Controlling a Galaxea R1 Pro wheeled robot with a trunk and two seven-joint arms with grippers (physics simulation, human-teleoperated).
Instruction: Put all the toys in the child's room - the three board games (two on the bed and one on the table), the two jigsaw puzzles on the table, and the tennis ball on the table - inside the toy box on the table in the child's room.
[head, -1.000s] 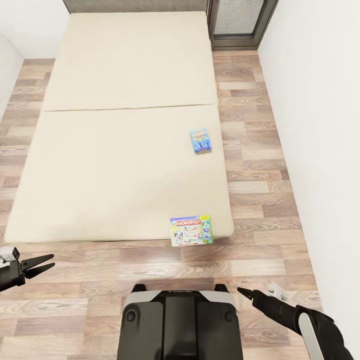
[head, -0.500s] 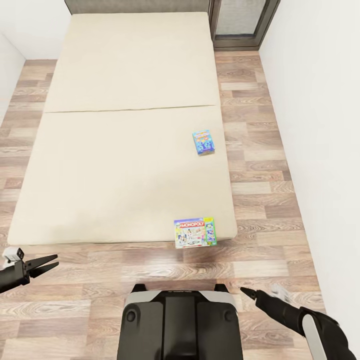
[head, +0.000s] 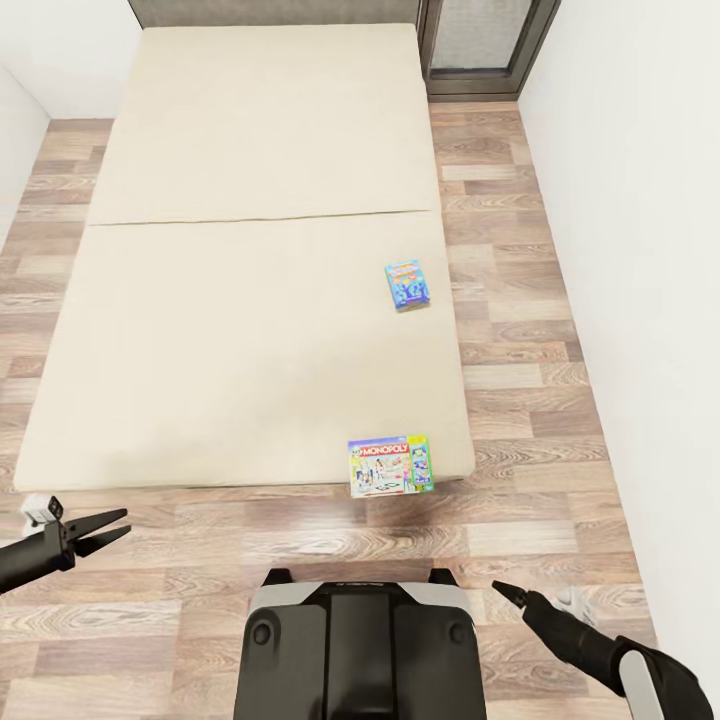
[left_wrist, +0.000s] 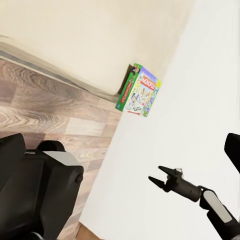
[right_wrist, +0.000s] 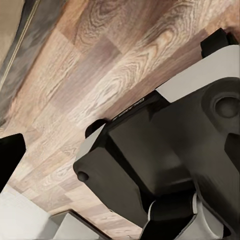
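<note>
I face the long low bed with two beige mattress sections (head: 250, 250), which spans the middle of the narrow room from the near floor to the far wall. Wood-plank floor (head: 520, 300) runs along its right side, up to the white wall (head: 640, 250).

Two board games lie flat on the near mattress section. The multicoloured rectangular box printed MONOPOLY (head: 390, 464) sits at the near right corner, touching the mattress edge. The smaller light blue rectangular box with an orange logo (head: 407, 284) lies farther away, near the right edge. Both are untouched.

The left gripper (head: 100, 527) hangs over the floor at near left, jaws parted, empty. The right gripper (head: 508, 592) hangs at near right, jaws parted, empty.

I judge the step in hand to be the approach to the bed. The next move calls for closing on the near right corner, then bringing the right gripper onto the overhanging Monopoly box.
</note>
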